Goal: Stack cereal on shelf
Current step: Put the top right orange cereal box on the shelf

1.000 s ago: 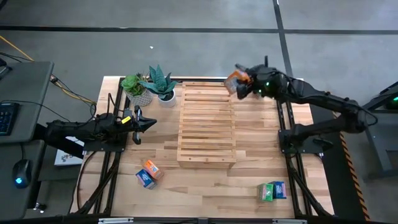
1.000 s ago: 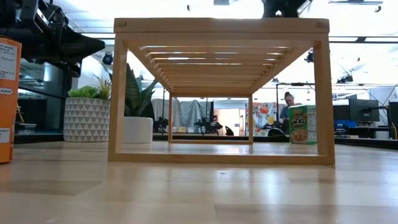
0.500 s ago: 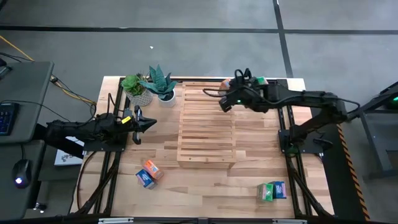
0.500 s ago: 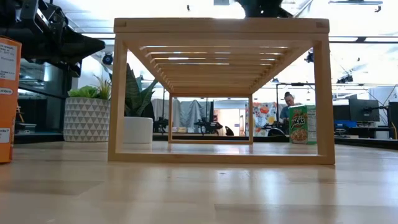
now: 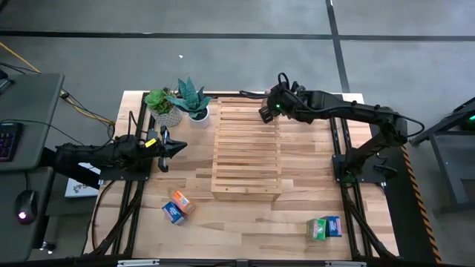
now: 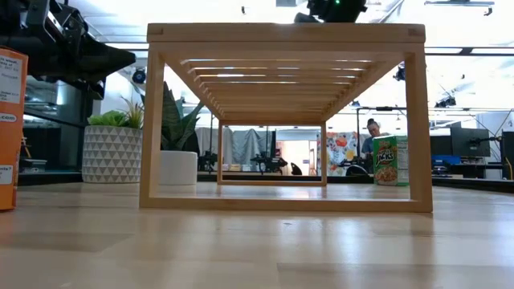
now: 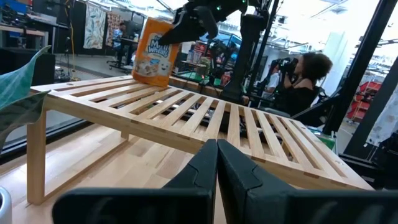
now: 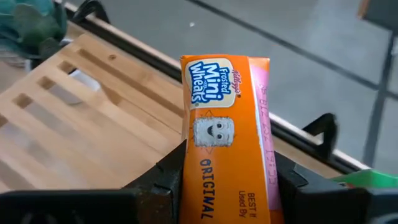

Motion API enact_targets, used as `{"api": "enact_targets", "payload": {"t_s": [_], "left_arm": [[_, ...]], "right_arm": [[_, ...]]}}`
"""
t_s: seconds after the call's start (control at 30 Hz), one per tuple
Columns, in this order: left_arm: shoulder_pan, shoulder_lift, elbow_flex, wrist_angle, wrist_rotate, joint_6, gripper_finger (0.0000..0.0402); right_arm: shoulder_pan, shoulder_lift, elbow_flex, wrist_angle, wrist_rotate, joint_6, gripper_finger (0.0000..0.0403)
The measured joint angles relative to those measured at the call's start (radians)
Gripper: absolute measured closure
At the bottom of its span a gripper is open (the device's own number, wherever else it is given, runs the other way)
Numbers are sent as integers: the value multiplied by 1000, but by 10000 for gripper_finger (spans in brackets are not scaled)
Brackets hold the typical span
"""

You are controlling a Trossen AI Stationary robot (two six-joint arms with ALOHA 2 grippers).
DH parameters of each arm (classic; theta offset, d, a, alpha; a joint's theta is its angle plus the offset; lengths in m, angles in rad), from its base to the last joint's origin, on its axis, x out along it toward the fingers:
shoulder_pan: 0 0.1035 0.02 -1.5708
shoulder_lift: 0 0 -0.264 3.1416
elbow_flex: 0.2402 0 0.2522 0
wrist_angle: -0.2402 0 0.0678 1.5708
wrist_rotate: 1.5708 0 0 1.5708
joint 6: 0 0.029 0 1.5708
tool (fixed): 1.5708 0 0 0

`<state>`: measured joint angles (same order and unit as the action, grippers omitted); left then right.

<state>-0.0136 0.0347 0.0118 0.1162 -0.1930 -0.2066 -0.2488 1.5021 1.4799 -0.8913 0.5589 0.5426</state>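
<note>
My right gripper (image 5: 267,111) is over the far right corner of the pale slatted shelf (image 5: 246,148), shut on an orange cereal box (image 8: 227,143). The left wrist view shows that box (image 7: 152,46) nearly upright at the shelf's far corner (image 7: 186,118). In the high view the gripper hides the box. My left gripper (image 5: 178,146) waits shut at the shelf's left side, touching nothing. An orange and a blue box (image 5: 177,206) lie on the table near the left front. A green and a blue box (image 5: 324,227) stand at the right front. My right gripper pinches the orange box's upper end (image 8: 224,199) between its two fingers (image 8: 166,177), one on each side. The fingers come from above, slanting in from the table's right. The box hangs nearly upright below them, its lower end (image 7: 149,78) at the shelf's slats. Whether it rests there I cannot tell.
Two potted plants (image 5: 165,104) (image 5: 191,100) stand at the shelf's far left corner. Black frame rails (image 5: 341,159) run along both table sides. In the low view an orange box (image 6: 8,128) fills the left edge and a green box (image 6: 389,160) stands right. A person (image 7: 301,81) sits beyond the table.
My right gripper has carried the orange box from beyond the shelf's far right corner toward the table's left, over that corner. It has turned so that the box now hangs beneath it, hidden from above. The left arm has kept still.
</note>
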Motion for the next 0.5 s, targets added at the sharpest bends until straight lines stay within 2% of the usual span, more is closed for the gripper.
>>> {"api": "enact_targets", "payload": {"t_s": [0.13, 0.5], "left_arm": [[0, 0, 0, 0, 0, 0, 398], [0, 0, 0, 0, 0, 0, 398]], "right_arm": [[-24, -1, 2, 7, -61, -1, 273], [-39, -1, 2, 6, -57, -9, 262]]}}
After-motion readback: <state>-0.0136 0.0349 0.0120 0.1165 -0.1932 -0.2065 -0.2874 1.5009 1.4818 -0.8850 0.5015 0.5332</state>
